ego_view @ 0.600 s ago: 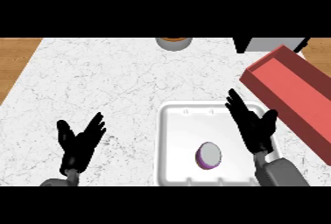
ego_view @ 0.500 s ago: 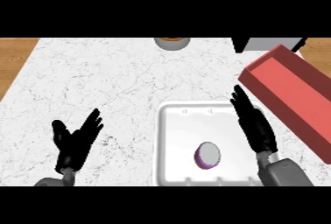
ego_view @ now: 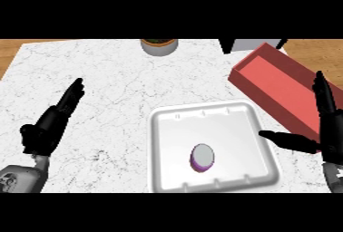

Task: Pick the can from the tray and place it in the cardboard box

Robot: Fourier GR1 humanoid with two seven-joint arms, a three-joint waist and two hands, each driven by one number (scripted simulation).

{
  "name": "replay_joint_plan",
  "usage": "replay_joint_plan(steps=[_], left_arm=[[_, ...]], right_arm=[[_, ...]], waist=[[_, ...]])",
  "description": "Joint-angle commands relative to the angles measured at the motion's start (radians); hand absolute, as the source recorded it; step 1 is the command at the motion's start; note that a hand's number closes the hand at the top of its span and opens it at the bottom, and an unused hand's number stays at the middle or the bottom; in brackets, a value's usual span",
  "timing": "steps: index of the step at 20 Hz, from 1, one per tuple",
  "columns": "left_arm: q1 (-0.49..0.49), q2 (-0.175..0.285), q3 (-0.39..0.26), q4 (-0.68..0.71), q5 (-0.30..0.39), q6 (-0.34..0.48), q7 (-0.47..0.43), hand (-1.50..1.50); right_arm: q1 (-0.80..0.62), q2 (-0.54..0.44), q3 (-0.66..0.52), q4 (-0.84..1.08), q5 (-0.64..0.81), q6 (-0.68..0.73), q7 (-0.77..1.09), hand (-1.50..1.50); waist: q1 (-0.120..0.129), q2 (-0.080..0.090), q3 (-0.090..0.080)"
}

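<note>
Can (ego_view: 202, 157) sat in white tray (ego_view: 167, 122), near middle, untouched. Right hand (ego_view: 328, 140) beside tray's right edge, fingers straight, thumb spread, held nothing. Best: come down over can, curl round its narrow width, lift clear of rim toward red box (ego_view: 281, 86). Left hand (ego_view: 47, 127) rested open at left

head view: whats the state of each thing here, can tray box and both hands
purple and white can: sitting in the tray, not held
white square tray: lying flat, holding only the can
red open-topped box: open, nothing showing inside
left hand: open, holding nothing
right hand: open, holding nothing, beside the tray's right edge
</note>
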Motion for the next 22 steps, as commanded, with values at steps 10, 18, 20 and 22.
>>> replay_joint_plan(steps=[10,18,20,22], left_arm=[[-0.059,0.047,-0.002,-0.03,-0.033,-0.076,-0.058,0.0],[-0.057,0.011,-0.044,-0.048,-0.052,-0.097,-0.095,0.0],[-0.11,-0.007,-0.051,-0.052,-0.05,-0.09,-0.039,0.0],[-0.09,0.009,-0.043,-0.048,-0.059,-0.096,-0.058,0.0]], right_arm=[[0.316,-0.32,0.188,-0.519,0.541,0.068,0.435,-1.5],[0.162,-0.346,0.347,-0.69,0.599,0.465,0.893,-1.5],[0.118,-0.309,0.42,-0.695,0.649,0.536,0.993,-1.5],[0.056,-0.292,0.444,-0.738,0.608,0.64,1.11,-1.5]], waist=[[0.062,0.041,0.0],[0.144,0.054,0.0],[0.145,0.054,0.001],[0.155,0.052,0.0]])
